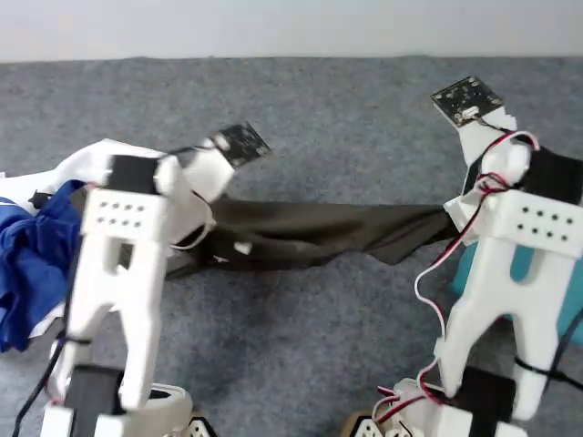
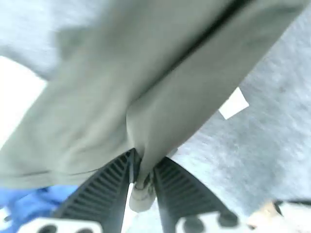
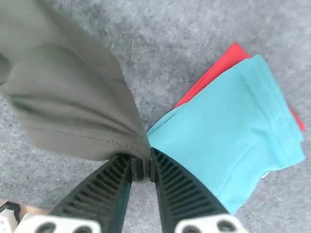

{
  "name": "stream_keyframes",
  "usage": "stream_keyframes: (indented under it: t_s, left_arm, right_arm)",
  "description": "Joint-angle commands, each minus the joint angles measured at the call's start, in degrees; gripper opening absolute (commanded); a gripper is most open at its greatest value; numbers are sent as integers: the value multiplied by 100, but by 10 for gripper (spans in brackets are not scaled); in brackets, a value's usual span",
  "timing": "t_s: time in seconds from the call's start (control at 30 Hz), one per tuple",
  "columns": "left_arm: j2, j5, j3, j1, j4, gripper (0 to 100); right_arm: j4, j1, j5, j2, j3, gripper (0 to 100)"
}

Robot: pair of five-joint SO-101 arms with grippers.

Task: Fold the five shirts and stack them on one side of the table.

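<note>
Two ends of a dark olive shirt [image 1: 319, 235] are held apart in the high view, so it stretches sideways over the grey counter [image 1: 319, 118], with a white shirt [image 1: 82, 168] and a blue shirt [image 1: 32, 264] heaped just beyond its left end. From the left wrist, the left claw [image 2: 141, 170] is pinching a fold of that olive shirt, the cloth fanning away from its tips. From the right wrist, the right claw [image 3: 141, 167] pinches the olive shirt's other end, and just beside that end a folded teal shirt [image 3: 233, 141] lies flat on a red shirt [image 3: 218, 68].
</note>
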State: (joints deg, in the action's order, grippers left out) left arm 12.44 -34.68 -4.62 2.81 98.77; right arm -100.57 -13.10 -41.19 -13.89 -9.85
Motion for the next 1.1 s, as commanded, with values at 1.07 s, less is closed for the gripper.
stream_keyframes:
  t_s: [1.07]
  left_arm:
    - [4519, 677, 892, -598, -2840, 14]
  right_arm:
    - [3934, 4, -176, -4479, -35, 9]
